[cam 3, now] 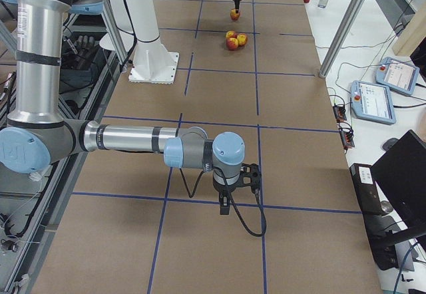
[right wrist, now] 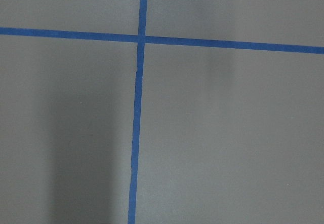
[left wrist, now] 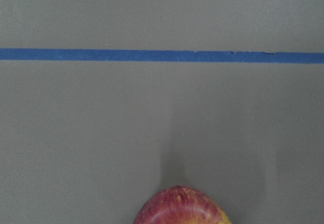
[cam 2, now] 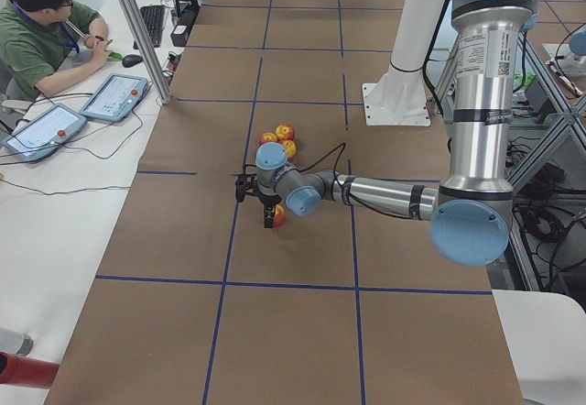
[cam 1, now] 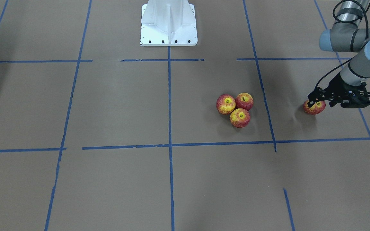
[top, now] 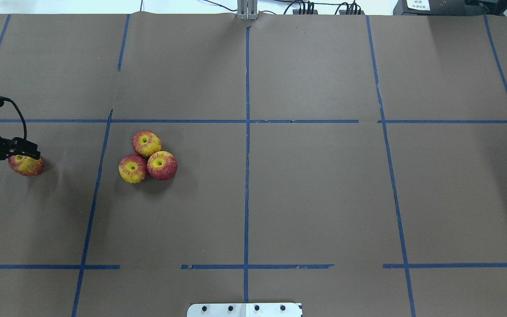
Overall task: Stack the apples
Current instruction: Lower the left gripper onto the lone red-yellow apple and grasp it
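Observation:
Three apples point(cam 1: 240, 117) lie touching in a cluster on the brown paper table, stems up; the cluster also shows in the overhead view point(top: 146, 143). A fourth apple point(cam 1: 314, 109) sits apart near the table's left end, also seen from overhead point(top: 27, 166) and at the bottom of the left wrist view point(left wrist: 179, 206). My left gripper point(cam 1: 316, 102) stands over this apple with its fingers down on either side, open, and the apple rests on the table. My right gripper point(cam 3: 225, 207) hangs low over bare paper far from the apples; it is open.
The white robot base point(cam 1: 169, 25) stands at the table's robot-side edge. Blue tape lines point(top: 246, 132) divide the paper into squares. An operator point(cam 2: 41, 34) and tablets point(cam 2: 114, 96) are at a side desk beyond the table.

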Action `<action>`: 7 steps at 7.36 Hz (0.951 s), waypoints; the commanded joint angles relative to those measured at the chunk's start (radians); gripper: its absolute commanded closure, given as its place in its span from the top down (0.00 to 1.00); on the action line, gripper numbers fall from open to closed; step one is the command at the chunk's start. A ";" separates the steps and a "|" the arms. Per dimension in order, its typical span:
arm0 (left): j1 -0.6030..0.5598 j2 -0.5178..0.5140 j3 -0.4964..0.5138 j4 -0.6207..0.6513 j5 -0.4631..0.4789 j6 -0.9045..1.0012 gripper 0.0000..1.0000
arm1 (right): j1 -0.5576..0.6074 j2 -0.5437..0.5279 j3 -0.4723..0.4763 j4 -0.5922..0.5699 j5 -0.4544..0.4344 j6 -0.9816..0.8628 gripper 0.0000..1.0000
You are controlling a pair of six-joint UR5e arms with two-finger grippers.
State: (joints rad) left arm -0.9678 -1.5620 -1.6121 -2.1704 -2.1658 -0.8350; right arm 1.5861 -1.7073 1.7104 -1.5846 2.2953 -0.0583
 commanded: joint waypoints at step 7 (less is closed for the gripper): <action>0.028 -0.006 -0.069 0.074 -0.046 -0.015 0.05 | 0.000 0.000 0.000 0.000 0.000 0.000 1.00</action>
State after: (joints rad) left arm -0.9399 -1.5632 -1.6349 -2.1455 -2.1863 -0.8399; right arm 1.5861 -1.7073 1.7104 -1.5846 2.2948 -0.0583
